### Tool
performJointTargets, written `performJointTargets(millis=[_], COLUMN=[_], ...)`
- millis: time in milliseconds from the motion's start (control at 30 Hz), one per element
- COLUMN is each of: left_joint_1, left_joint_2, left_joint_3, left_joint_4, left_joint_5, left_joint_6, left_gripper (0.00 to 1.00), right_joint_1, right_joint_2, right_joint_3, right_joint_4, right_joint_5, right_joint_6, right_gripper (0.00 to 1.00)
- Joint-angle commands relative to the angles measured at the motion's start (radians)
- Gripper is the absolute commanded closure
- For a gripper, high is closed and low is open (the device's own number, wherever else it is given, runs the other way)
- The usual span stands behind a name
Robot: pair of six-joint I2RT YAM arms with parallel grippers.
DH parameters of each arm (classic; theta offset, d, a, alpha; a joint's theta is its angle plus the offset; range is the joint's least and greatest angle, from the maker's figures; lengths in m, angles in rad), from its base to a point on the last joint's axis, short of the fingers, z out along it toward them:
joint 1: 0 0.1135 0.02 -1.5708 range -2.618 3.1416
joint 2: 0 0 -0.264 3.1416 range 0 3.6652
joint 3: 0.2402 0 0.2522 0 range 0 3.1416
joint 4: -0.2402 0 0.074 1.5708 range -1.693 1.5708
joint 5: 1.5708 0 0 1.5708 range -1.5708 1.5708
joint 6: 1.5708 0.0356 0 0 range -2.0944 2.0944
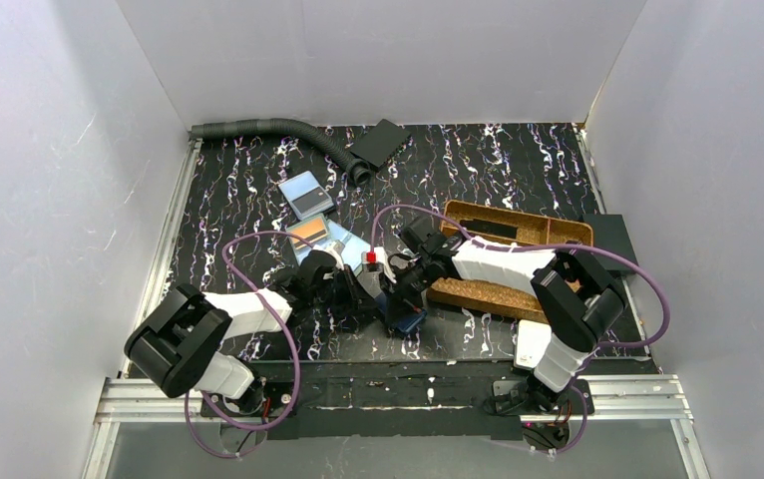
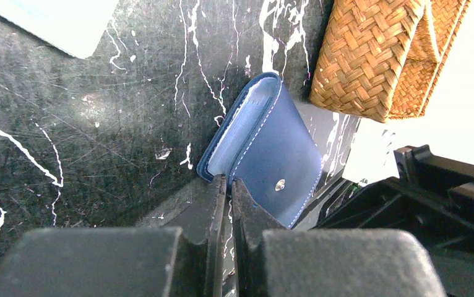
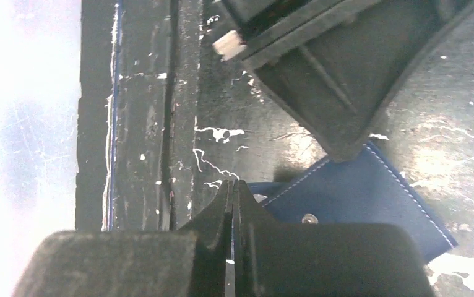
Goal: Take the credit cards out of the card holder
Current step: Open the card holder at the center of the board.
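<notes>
The card holder (image 1: 410, 319) (image 2: 281, 151) (image 3: 370, 198), dark navy with white stitching and a snap, lies near the table's front edge between both arms. My left gripper (image 1: 383, 299) (image 2: 229, 181) is shut, and the holder's stitched cover edge runs into its tips. My right gripper (image 1: 405, 297) (image 3: 232, 184) is shut just beside the holder, with nothing between its jaws. Three credit cards lie loose behind the left arm: a blue-grey one (image 1: 307, 196), an orange one (image 1: 308, 232) and a light blue one (image 1: 346, 245) (image 2: 55, 21).
A brown woven tray (image 1: 518, 232) (image 2: 370, 55) stands just right of the holder, under the right arm. A grey corrugated hose (image 1: 268, 130) and a flat black rectangle (image 1: 378, 143) lie at the back. White walls enclose the table.
</notes>
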Motion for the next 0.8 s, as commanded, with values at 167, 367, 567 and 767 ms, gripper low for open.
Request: performJointTargets(millis=[167, 367, 567, 767], left_joint_1=[0.005, 0.017, 0.029, 0.032], left_joint_2=[0.002, -0.104, -0.208, -0.299], left_joint_3=[0.008, -0.014, -0.049, -0.093], left_joint_4=[-0.077, -0.077, -0.079, -0.079], left_joint_5=[-0.099, -0.101, -0.075, -0.050], left_joint_6=[0.025, 0.049, 0.064, 0.057], left_gripper=[1.00, 0.83, 0.65, 0.60], right_joint_1=[0.091, 0.147, 0.054, 0.032], right_joint_2=[-0.015, 0.037, -0.085, -0.194], right_joint_3=[0.030, 0.142, 0.115, -0.007], right_joint_4=[-0.117, -0.389, -0.390, -0.132], right_joint_5=[-0.170, -0.144, -0.053, 0.197], right_joint_6=[-0.086, -0.332, -0.395, -0.224], right_gripper=[0.93, 0.51, 0.32, 0.31])
